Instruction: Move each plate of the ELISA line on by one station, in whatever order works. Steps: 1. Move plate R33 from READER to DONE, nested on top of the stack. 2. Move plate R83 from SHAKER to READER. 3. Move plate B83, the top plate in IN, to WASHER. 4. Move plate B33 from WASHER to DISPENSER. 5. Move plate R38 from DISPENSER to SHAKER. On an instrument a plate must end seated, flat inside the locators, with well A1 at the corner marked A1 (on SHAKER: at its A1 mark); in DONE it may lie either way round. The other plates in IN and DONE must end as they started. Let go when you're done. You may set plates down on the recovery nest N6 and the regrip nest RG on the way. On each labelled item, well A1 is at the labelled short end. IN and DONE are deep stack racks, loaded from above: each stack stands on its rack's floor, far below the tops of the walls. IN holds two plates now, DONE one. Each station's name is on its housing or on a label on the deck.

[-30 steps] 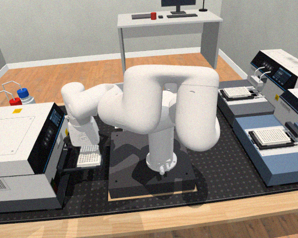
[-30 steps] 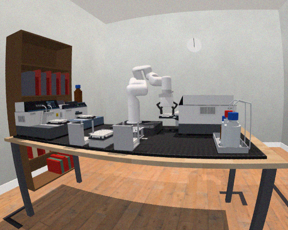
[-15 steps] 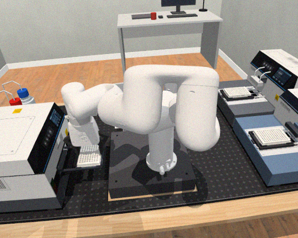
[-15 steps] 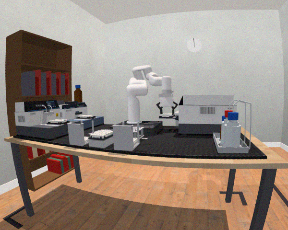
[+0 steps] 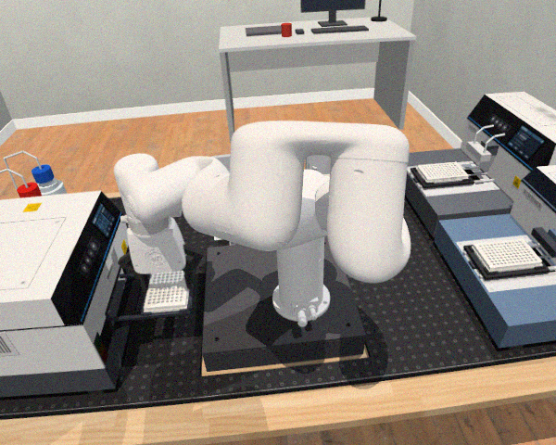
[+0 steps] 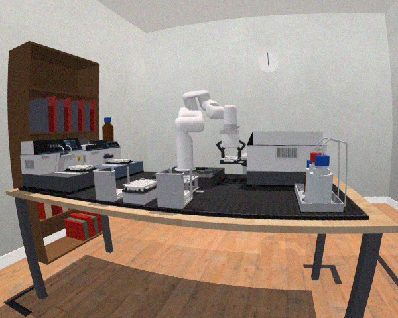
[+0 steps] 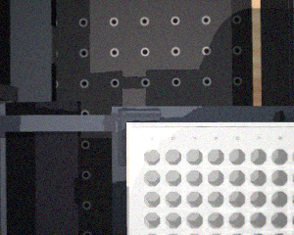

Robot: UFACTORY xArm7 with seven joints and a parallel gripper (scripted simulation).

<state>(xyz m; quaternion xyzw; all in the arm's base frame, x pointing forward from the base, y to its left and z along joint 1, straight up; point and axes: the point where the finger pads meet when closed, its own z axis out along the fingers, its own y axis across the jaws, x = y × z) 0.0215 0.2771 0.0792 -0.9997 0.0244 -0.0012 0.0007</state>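
My gripper point(image 6: 231, 154) stands over the drawer tray point(image 5: 125, 316) in front of the large white READER point(image 5: 24, 259) point(image 6: 284, 154) at the left of the deck. Its fingers are shut on the sides of plate R33 point(image 5: 166, 297) point(image 6: 231, 159) point(image 7: 216, 181), a white well plate that lies flat and low at the tray. In the wrist view the plate fills the lower right. Two more well plates sit on the instruments at the right, one on the grey station point(image 5: 443, 171) and one on the blue station point(image 5: 506, 253). A further plate point(image 6: 139, 185) rests on a low block near the front racks.
Two tall white stack racks point(image 6: 105, 185) point(image 6: 172, 189) stand near the deck's front edge in the exterior view. A bottle holder with red and blue capped bottles point(image 5: 44, 179) point(image 6: 317, 181) stands beside the READER. The arm's base point(image 5: 299, 287) stands mid-deck.
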